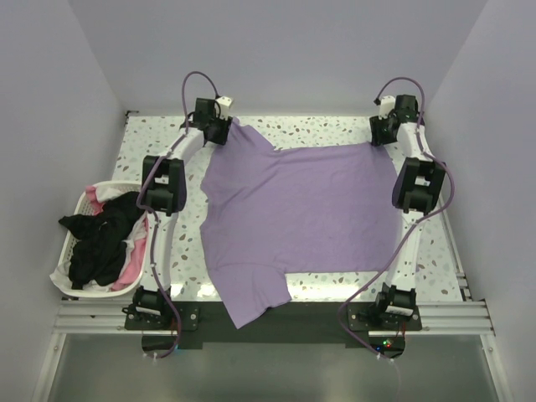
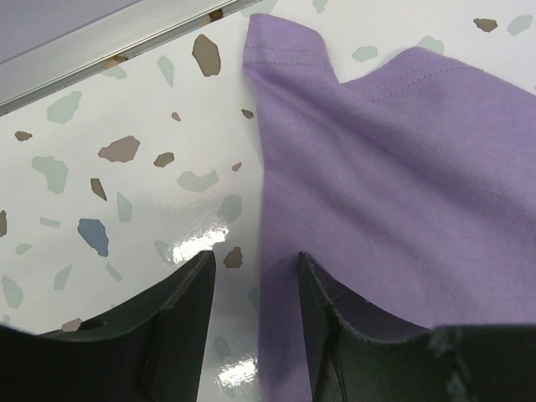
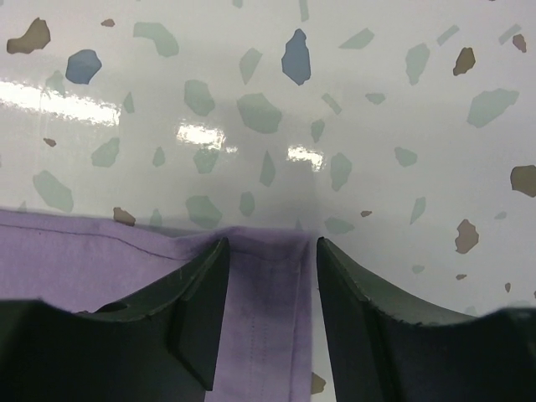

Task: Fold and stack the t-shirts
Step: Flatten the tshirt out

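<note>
Spreading step: the lilac t-shirt is being laid flat across the table. The left gripper and right gripper are being held parted, gripping nothing, over its far corners. For the first fold, an edge is judged to need gripping.

Lilac t-shirt spread flat; far sleeve beneath left gripper, hem corner beneath right gripper; black, pink, white shirts heaped well left.
</note>
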Controlling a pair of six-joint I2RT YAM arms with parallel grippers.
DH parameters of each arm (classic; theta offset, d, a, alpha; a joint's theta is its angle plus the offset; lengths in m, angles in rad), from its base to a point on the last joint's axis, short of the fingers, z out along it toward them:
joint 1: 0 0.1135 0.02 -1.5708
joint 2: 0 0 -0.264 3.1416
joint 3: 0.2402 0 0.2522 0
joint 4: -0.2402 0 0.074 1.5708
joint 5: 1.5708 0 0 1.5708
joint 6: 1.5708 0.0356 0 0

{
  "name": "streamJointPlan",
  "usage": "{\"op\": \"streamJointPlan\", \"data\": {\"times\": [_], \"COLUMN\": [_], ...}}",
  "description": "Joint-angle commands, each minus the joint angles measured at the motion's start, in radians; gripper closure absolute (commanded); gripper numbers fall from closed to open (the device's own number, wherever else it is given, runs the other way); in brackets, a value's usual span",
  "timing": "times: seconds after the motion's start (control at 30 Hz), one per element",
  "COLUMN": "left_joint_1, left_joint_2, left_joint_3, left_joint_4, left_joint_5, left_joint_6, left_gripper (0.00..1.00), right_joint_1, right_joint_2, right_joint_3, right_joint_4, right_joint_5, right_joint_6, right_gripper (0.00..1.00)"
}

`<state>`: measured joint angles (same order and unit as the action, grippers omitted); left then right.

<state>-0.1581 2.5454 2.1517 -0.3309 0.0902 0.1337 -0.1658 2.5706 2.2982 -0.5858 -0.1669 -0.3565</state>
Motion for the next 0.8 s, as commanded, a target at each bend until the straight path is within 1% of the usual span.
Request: {"op": "streamJointPlan", "data": {"times": [0.0,0.1,0.2,0.33,0.53,0.63,0.67,0.73,0.77], "left_joint_1": [-0.003,-0.003,-0.003,-0.003,-0.001,-0.001,-0.001,-0.001,-0.001], "left_joint_2": [-0.002,-0.002,-0.002,-0.004,-0.007,-0.005,-0.004,-0.001,0.003], "left_joint_3": [0.02,0.02,0.019,0.02,0.019,0.019,0.019,0.019,0.02], "left_joint_4": [-0.011,-0.016,-0.017,-0.016,-0.016,-0.02,-0.02,-0.022,-0.023], "left_joint_5": [0.005,0.014,0.02,0.02,0.023,0.02,0.02,0.019,0.019], "left_joint_6": [-0.003,-0.013,-0.017,-0.019,-0.022,-0.02,-0.019,-0.019,-0.019], "left_gripper": [0.51,0.51,0.51,0.51,0.51,0.51,0.51,0.51,0.51], "right_joint_1": [-0.014,-0.024,-0.026,-0.026,-0.034,-0.038,-0.04,-0.04,-0.04], "right_joint_2": [0.037,0.056,0.057,0.057,0.074,0.088,0.091,0.089,0.085], "right_joint_3": [0.058,0.087,0.076,0.067,0.081,0.101,0.106,0.107,0.106], "right_joint_4": [-0.043,-0.063,-0.066,-0.075,-0.104,-0.127,-0.134,-0.138,-0.14], "right_joint_5": [-0.006,-0.016,-0.01,-0.019,-0.066,-0.086,-0.088,-0.086,-0.083], "right_joint_6": [0.077,0.108,0.102,0.111,0.151,0.159,0.159,0.154,0.149], "right_gripper": [0.5,0.46,0.43,0.43,0.55,0.65,0.72,0.79,0.86]}}
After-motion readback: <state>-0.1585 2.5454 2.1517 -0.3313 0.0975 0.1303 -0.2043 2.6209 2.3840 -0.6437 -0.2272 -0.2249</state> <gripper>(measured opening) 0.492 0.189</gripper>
